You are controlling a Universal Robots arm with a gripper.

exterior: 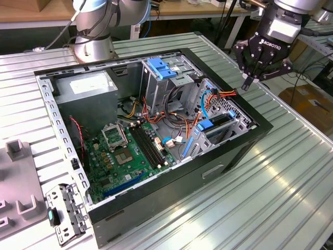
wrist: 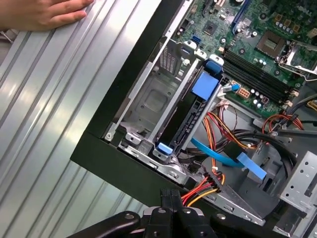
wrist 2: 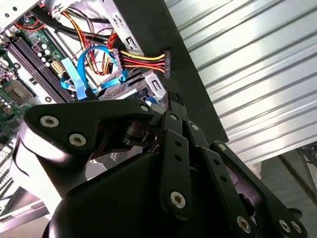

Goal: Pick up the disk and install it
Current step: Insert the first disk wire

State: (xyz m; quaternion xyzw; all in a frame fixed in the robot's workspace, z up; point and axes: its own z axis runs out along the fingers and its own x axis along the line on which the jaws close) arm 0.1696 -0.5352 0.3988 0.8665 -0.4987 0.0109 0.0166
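Note:
The disk (exterior: 216, 126) stands on edge in the low drive bay at the exterior view's right side of the open computer case (exterior: 237, 156), with blue carrier rails along its edges. In the first wrist view, the disk (wrist: 194, 106) sits in the grey metal bay with a blue tab at its end. My gripper (exterior: 248, 81) hangs above the case's far right corner, clear of the disk. Its fingers are shut with nothing between them, as both wrist views show (wrist: 171, 197) (wrist 2: 173, 103).
A tall grey cage with a blue latch (exterior: 161, 70) and a grey box with a white sticker (exterior: 86, 86) stand inside the case, by the green motherboard (exterior: 130, 151). Loose coloured cables (wrist: 208, 186) lie beside the bay. A hand (wrist: 44, 12) rests on the ribbed table (exterior: 291, 172). Another arm's base (exterior: 93, 41) stands behind.

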